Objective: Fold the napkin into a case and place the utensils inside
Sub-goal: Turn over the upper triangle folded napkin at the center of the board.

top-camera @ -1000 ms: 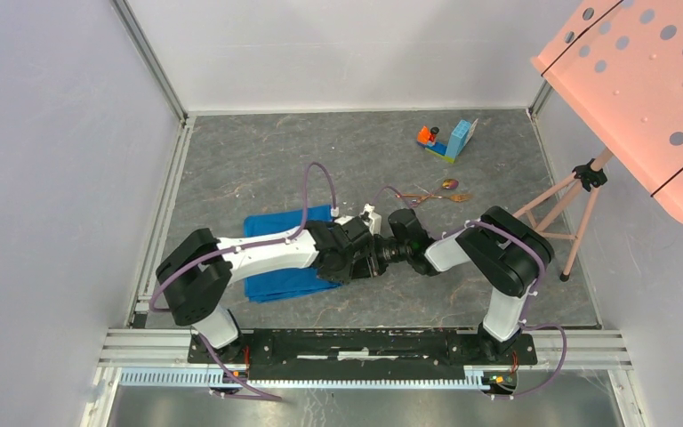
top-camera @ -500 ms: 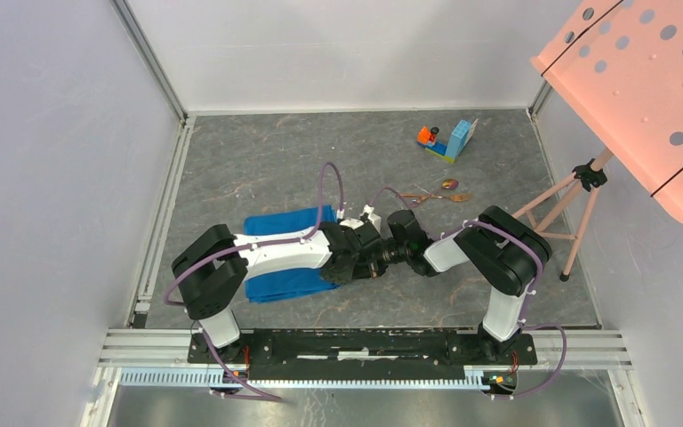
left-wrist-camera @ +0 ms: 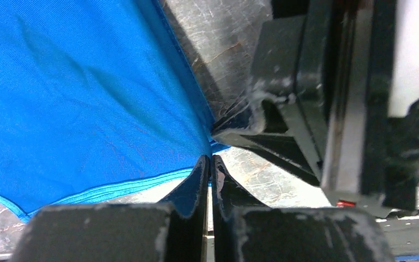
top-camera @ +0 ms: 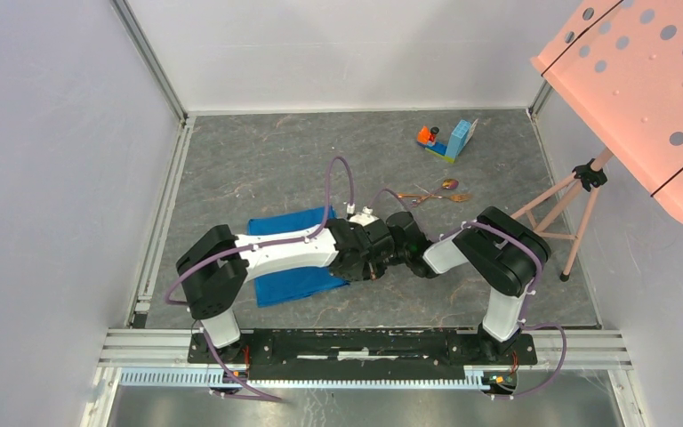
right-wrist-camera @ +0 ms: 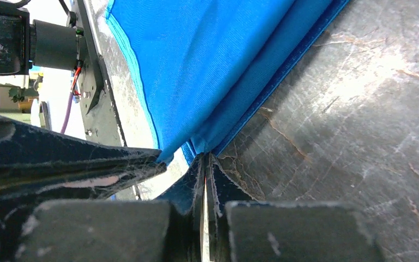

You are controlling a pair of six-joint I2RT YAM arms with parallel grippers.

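Observation:
The bright blue napkin (top-camera: 295,283) lies folded in layers as a broad rectangle, not a narrow case, at centre left of the table, partly under my left arm. At its right corner both grippers meet. My left gripper (left-wrist-camera: 208,159) is shut on the napkin (left-wrist-camera: 87,98) at the corner's tip. My right gripper (right-wrist-camera: 204,156) is shut on the napkin (right-wrist-camera: 213,60) at the same corner. The copper-gold utensils (top-camera: 442,194) lie apart on the table behind the right arm.
A toy block piece (top-camera: 449,140) stands at the back right. A pink perforated panel (top-camera: 649,80) on a tripod (top-camera: 569,209) overhangs the right side. Metal rails (top-camera: 164,191) border the grey table on the left.
Both grippers have closed on the napkin's right corner. The left arm has shifted a little to the right, and the right arm has hardly moved.

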